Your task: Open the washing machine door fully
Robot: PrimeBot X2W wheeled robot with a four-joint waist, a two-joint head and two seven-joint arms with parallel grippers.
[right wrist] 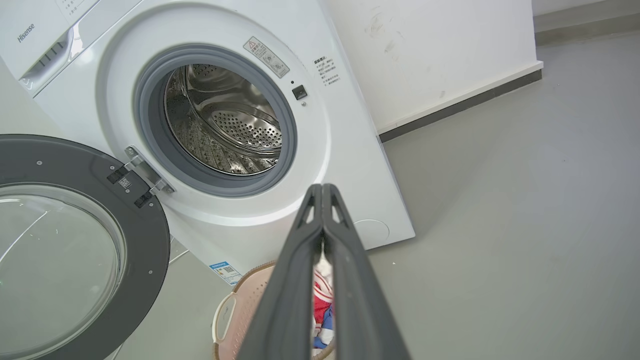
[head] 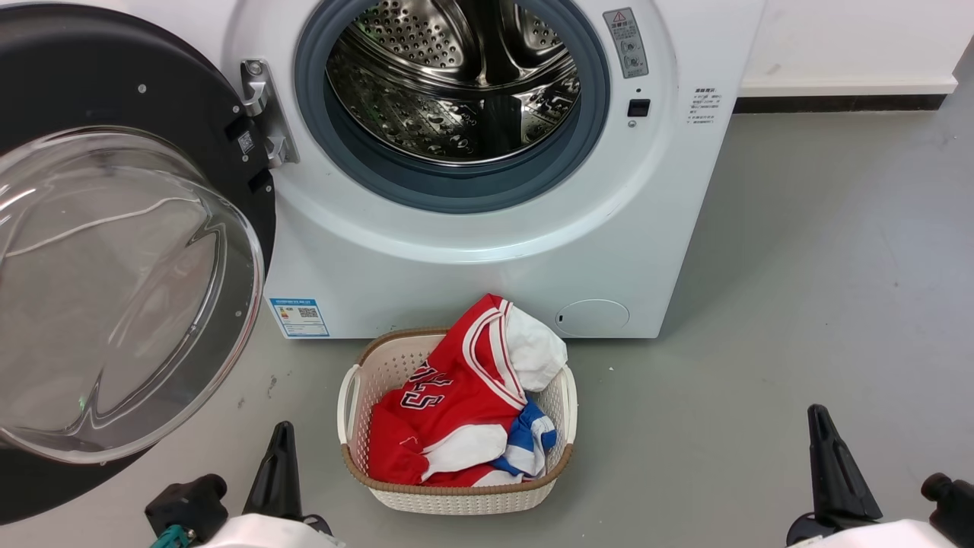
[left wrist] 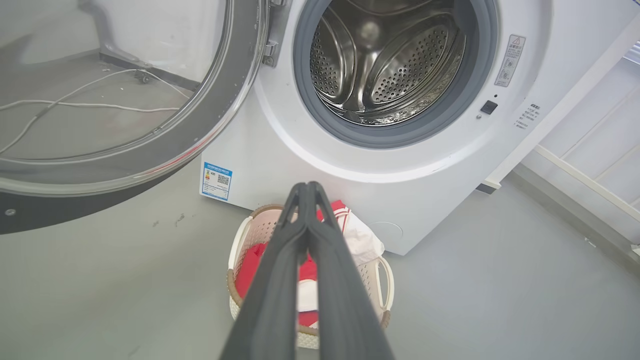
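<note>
Fully swung out, washing machine door (drum exposed), left pincer clenched empty, right pincer likewise.

One washing machine, one door, one basket

Bright even light; soft shadow beside washing machine; glints on steel drum; wrist views bowed.
</note>
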